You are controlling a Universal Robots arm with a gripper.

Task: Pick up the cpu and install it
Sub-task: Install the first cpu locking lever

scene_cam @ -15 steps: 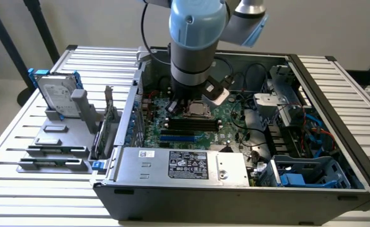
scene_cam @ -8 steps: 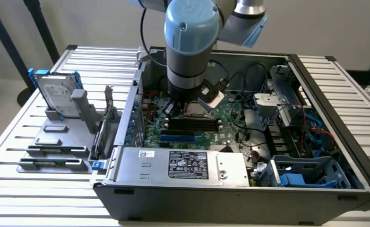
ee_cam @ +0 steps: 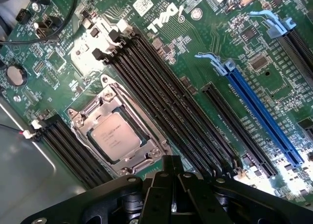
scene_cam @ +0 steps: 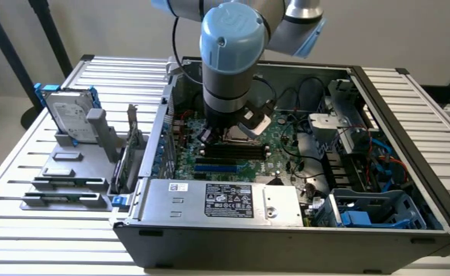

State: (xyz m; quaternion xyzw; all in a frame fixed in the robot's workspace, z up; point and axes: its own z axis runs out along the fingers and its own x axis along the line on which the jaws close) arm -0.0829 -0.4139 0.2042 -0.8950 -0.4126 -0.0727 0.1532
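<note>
**Inspector:** Your gripper is fully closed, fingers pressed together, and it holds nothing. It hangs low inside the computer case, just above the motherboard.

**Operator:** And the cpu?

**Inspector:** The cpu lies flat in its socket, silver top up, printed text showing. On the wrist picture's clock face it sits at about ten o'clock from your fingertips, close by but not touching. The metal frame surrounds it on all sides. In the exterior view the arm hides part of the socket.

**Operator:** So is the placing done?

**Inspector:** By my judgement, yes: the chip looks seated and level, with its edges parallel to the frame. I cannot confirm from here that every corner is fully down, nor whether the retaining lever is latched.

**Operator:** How should you have me handle this stage?

**Inspector:** Keep the closed fingers clear of the chip's top; any sideways drag could shift it on the contacts. Move straight and vertical near the socket, never across it. Mind the black memory slots running just beside the frame at two o'clock from the chip, and the black cable looped at the board's edge near eleven o'clock. If pressing is required, apply it squarely and gently, not on one corner.
</note>
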